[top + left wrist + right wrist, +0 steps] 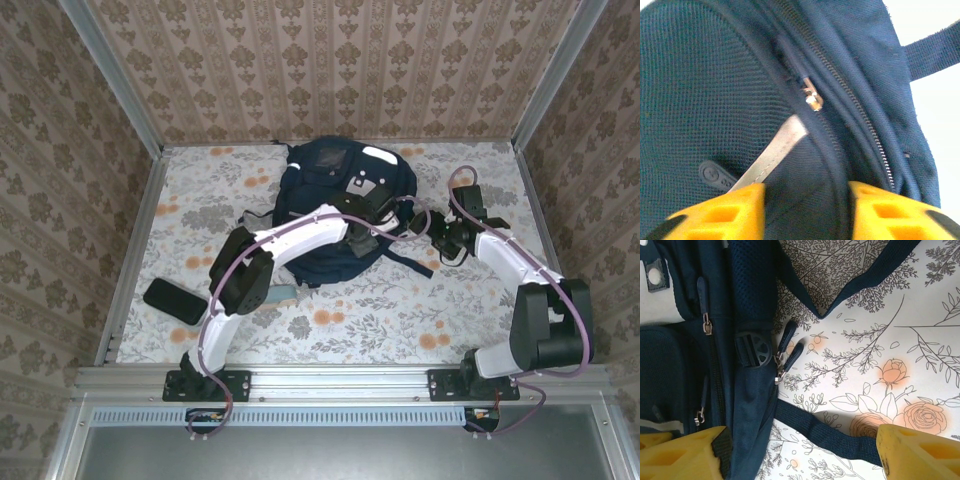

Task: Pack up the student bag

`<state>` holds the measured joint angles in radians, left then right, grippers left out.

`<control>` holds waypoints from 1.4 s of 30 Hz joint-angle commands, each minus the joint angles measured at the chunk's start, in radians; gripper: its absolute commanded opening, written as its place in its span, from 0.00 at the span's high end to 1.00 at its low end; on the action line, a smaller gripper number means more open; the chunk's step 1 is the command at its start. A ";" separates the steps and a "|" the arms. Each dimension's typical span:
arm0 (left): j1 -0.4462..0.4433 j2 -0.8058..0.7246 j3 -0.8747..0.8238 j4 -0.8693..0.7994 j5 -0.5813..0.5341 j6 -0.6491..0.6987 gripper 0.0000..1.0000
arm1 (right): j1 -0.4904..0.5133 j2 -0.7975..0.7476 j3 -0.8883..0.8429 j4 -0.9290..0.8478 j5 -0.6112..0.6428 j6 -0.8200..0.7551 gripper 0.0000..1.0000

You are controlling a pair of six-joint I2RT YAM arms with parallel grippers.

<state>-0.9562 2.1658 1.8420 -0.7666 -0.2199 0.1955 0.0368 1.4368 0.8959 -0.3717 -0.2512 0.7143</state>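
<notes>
The student bag [345, 190], navy with white patches, lies at the back middle of the table. My left gripper [375, 215] is down on its top. In the left wrist view the yellow fingers [730, 210] stand partly closed round a ridge of navy fabric [805, 190], beside a grey reflective stripe [772, 152] and a metal zip slider [812, 97]. My right gripper [437, 240] hovers at the bag's right edge, open wide [800, 455]. Between its fingers lie a dark strap [830, 432] and the bag's side. Two zip pulls [787, 347] lie just beyond.
A flat black case [174, 300] lies near the table's left edge. A small grey-blue thing [283, 293] peeks out under the left arm. Metal rails and patterned walls close the table in. The floral cloth [400, 310] in front of the bag is bare.
</notes>
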 commanded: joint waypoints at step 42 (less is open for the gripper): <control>0.050 -0.293 -0.255 0.251 0.074 -0.081 0.95 | 0.095 0.577 0.640 -0.203 -0.013 -0.142 0.81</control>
<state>-0.9146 1.9266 1.5917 -0.5407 -0.1364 0.1421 0.1242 2.0006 1.5040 -0.4767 -0.3305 0.6147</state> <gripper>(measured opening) 0.069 0.197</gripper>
